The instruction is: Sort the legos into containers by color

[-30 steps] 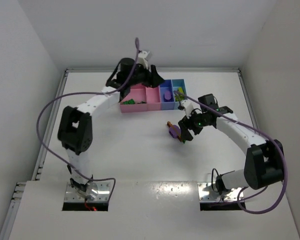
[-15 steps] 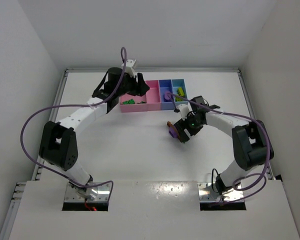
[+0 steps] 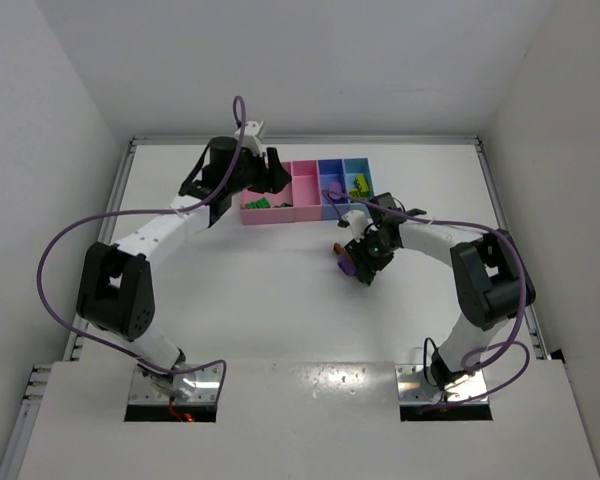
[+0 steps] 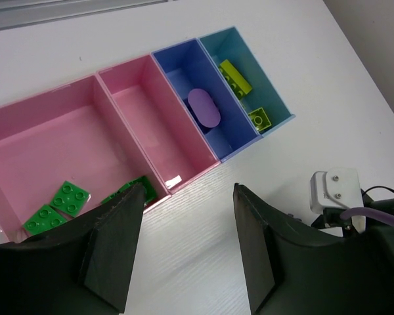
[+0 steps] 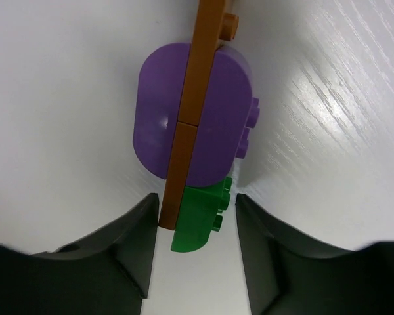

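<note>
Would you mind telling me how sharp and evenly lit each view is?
Top external: soft, even light, but the bricks by the right tool are too small for detail. Left wrist: trays sharp, left tool dark and soft-edged. Right wrist: bricks crisp, glare streaks on the table, right tool in shadow.

Top cam wide overhead; L wrist cam nearer, same trays (image 3: 305, 190) (image 4: 151, 125)
</note>
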